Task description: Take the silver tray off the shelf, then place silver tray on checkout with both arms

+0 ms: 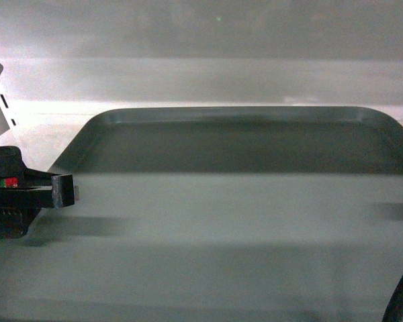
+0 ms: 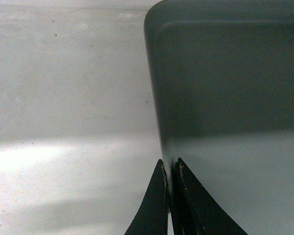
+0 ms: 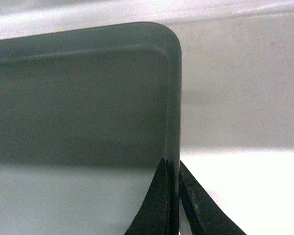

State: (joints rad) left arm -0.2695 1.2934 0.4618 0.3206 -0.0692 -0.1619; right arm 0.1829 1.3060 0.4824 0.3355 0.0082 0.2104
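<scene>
The silver tray [image 1: 242, 221] lies flat on a white shelf board [image 2: 68, 98], w/ its far end under shade and its near end in bright light. The left tool [image 2: 172, 196] is pinched on the tray's left rim: one black finger sits outside the rim and one inside, w/ the rim squeezed between them. The right tool [image 3: 174, 196] does the same on the right rim, so both tools are narrow and holding the tray. In the head view the left tool shows at the left edge, w/ a small red part on it; the right arm is only a dark curve at the bottom right corner. The step in hand looks like getting the tray off the shelf. To do it well, both arms should prob. lift just a little, together, so the tray stays flat and does not tip. Then they should pull back at the same speed, so the rim does not twist out of one tool. The grips are thin pinches on a low rim, so a slow, even pull seems safest. The checkout is not in view, so its place can't be told. No brand, label or writing can be read on the tray, the shelf or the tools.
</scene>
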